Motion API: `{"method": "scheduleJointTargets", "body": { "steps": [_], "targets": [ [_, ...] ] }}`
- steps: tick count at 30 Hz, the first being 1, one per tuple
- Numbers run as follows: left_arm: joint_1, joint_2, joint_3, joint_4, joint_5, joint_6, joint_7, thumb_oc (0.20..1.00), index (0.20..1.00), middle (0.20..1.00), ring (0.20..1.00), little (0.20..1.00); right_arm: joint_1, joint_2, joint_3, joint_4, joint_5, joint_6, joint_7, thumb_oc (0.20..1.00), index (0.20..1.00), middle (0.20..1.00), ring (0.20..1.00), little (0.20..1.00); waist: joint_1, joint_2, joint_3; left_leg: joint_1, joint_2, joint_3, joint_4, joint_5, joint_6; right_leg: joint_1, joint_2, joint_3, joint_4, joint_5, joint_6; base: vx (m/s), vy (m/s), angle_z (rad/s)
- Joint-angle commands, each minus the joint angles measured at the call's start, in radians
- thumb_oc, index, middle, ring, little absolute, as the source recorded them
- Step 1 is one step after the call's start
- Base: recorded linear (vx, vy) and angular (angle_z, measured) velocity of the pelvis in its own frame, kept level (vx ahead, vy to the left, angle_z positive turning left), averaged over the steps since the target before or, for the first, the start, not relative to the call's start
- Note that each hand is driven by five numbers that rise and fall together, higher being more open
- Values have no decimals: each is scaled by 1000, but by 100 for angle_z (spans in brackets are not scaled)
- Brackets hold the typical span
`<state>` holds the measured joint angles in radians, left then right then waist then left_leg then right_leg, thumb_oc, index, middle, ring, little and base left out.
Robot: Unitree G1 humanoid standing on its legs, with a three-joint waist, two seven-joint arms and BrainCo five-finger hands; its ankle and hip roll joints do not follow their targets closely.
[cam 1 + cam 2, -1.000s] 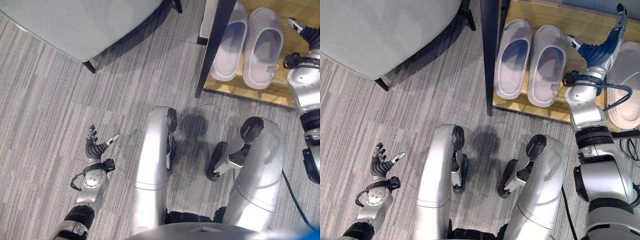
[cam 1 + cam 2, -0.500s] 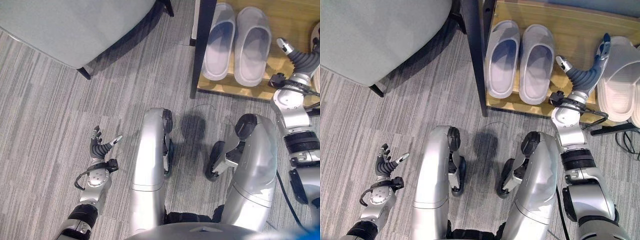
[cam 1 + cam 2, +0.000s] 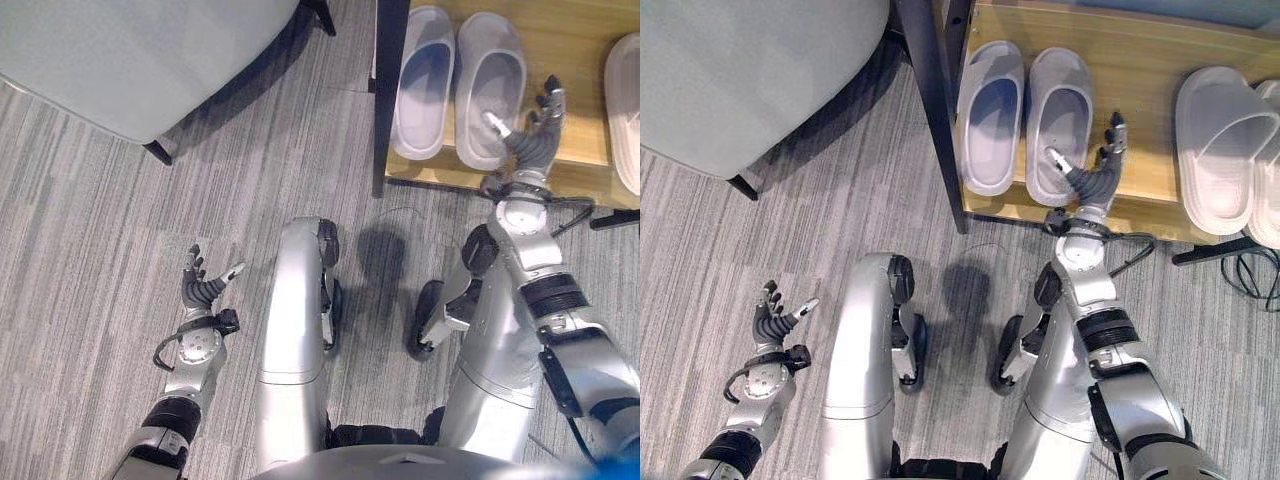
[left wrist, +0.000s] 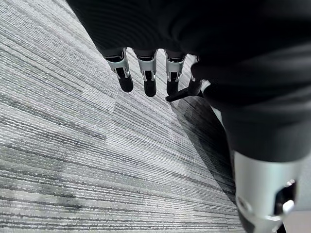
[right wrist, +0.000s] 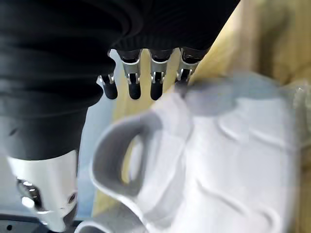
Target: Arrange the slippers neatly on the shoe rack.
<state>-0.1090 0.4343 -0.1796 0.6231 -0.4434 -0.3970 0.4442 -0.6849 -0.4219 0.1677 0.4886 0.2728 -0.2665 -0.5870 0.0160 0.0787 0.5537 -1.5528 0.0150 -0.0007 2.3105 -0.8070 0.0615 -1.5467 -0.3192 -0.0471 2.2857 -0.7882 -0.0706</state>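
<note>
Two pale lavender slippers [image 3: 990, 115] [image 3: 1061, 122] lie side by side, toes away from me, on the wooden shoe rack shelf [image 3: 1150, 90]. A cream pair [image 3: 1218, 148] lies further right on the same shelf. My right hand [image 3: 1092, 178] is open at the heel of the right lavender slipper, thumb over its rim and fingers spread above bare wood. In the right wrist view its straight fingers [image 5: 142, 80] hang just above a pale slipper [image 5: 209, 165]. My left hand [image 3: 204, 288] is open, palm inward, low over the carpet at the left; its fingers [image 4: 146, 80] hold nothing.
A dark upright post [image 3: 388, 90] of the rack stands at the shelf's left end. A grey upholstered seat [image 3: 130, 50] with dark legs fills the upper left. A black stand and cables [image 3: 1215, 250] lie by the shelf's front right. Grey striped carpet [image 3: 90, 220] spreads around.
My right hand has swung left along the shelf, from beside the cream pair to the heel of the right lavender slipper. The view has shifted. The left hand has stayed put.
</note>
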Motion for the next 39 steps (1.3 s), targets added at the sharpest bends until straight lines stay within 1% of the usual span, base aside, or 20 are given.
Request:
{"method": "scheduleJointTargets", "body": {
  "steps": [1,16,30,39],
  "targets": [
    [32,2,-6,4,9,-21,35,1000,1000,1000,1000,1000,30,7,-5,-78,22,-52,23,1000,1000,1000,1000,1000,57,-37,-34,-17,-50,-164,-33,28,-44,-23,30,196,9,85,41,0,0,0],
    [17,-10,-7,35,11,-18,35,1000,1000,1000,1000,1000,33,62,29,-107,60,-66,64,1000,1000,1000,1000,1000,63,-45,-34,-17,-51,-165,-40,33,-43,-23,31,200,4,96,44,0,0,0],
    [16,-17,-9,54,17,-18,24,1000,1000,1000,1000,1000,37,75,49,-113,89,-64,111,1000,1000,1000,1000,1000,68,-48,-34,-17,-53,-163,-46,36,-47,-23,34,208,4,101,46,0,0,0],
    [16,-23,-14,62,26,-15,23,1000,1000,1000,1000,1000,29,70,73,-108,67,-56,129,1000,1000,1000,1000,1000,68,-45,-34,-17,-54,-165,-49,40,-50,-23,40,210,5,104,48,0,0,0]
  ]
}}
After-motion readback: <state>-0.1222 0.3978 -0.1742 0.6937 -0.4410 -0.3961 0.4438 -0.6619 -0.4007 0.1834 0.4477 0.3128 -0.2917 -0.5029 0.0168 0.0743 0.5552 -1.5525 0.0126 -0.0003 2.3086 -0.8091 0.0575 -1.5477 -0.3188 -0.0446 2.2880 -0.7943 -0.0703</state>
